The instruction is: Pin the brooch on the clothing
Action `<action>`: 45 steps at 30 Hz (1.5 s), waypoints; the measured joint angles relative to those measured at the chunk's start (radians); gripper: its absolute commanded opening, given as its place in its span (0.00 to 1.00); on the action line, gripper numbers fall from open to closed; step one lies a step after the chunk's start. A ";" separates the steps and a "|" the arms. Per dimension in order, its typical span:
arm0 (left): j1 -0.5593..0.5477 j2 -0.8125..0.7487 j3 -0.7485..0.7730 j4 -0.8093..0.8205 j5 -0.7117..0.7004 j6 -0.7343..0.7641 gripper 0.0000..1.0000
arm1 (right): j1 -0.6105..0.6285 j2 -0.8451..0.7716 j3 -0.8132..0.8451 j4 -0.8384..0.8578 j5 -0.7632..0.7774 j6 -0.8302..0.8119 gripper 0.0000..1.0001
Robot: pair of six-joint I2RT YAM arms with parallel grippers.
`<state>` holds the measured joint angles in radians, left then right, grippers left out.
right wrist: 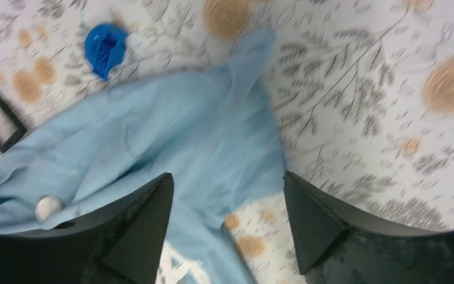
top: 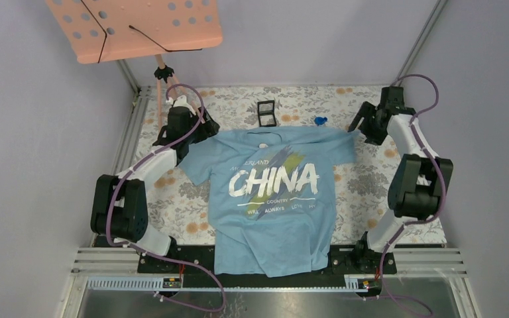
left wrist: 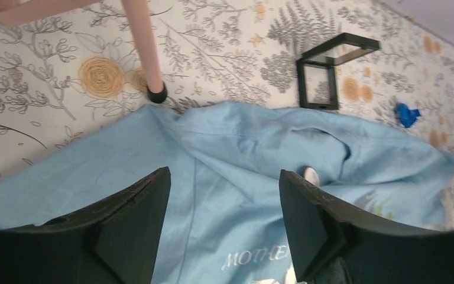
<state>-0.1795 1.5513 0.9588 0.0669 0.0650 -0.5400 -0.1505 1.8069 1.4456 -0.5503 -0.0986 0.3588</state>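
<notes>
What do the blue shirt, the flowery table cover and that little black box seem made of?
The shirt looks like soft matte knit fabric, probably cotton: it creases and bunches. The table cover seems printed cloth or vinyl, lying flat; I cannot tell which. The black box looks like rigid plastic with a clear window, the pattern showing through.

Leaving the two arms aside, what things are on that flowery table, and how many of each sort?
light blue T-shirt: 1
pale round disc at the shirt's collar: 1
small blue trinket: 1
open black case: 1
pink stand: 1
Total: 5
</notes>
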 measured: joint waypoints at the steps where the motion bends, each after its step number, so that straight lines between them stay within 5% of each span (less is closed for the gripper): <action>1: -0.004 -0.022 -0.010 0.000 0.003 -0.002 0.73 | 0.000 -0.043 -0.043 0.006 -0.018 0.003 0.80; 11: -0.126 -0.043 -0.019 -0.051 0.041 -0.010 0.76 | 0.030 -0.423 -0.577 0.035 -0.158 0.054 0.74; 20: -0.169 0.080 -0.011 -0.074 0.097 -0.046 0.78 | 0.230 -0.567 -0.807 0.024 -0.135 0.130 0.72; 25: -0.169 0.122 0.009 -0.074 0.106 -0.049 0.78 | 0.265 -0.617 -0.858 0.019 -0.086 0.159 0.60; 29: -0.168 0.201 0.083 -0.076 0.111 -0.053 0.78 | 0.275 -0.617 -0.871 0.019 -0.074 0.166 0.30; 35: -0.150 0.300 0.174 -0.077 0.120 -0.060 0.78 | 0.281 -0.646 -0.891 0.005 -0.068 0.176 0.03; 45: -0.087 0.350 0.185 -0.074 0.165 -0.072 0.78 | 0.298 -0.876 -0.935 -0.138 -0.087 0.256 0.00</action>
<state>-0.2665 1.9011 1.1442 -0.0067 0.2302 -0.6121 0.1478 0.9306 0.5102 -0.6880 -0.1852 0.6151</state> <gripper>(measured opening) 0.777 0.017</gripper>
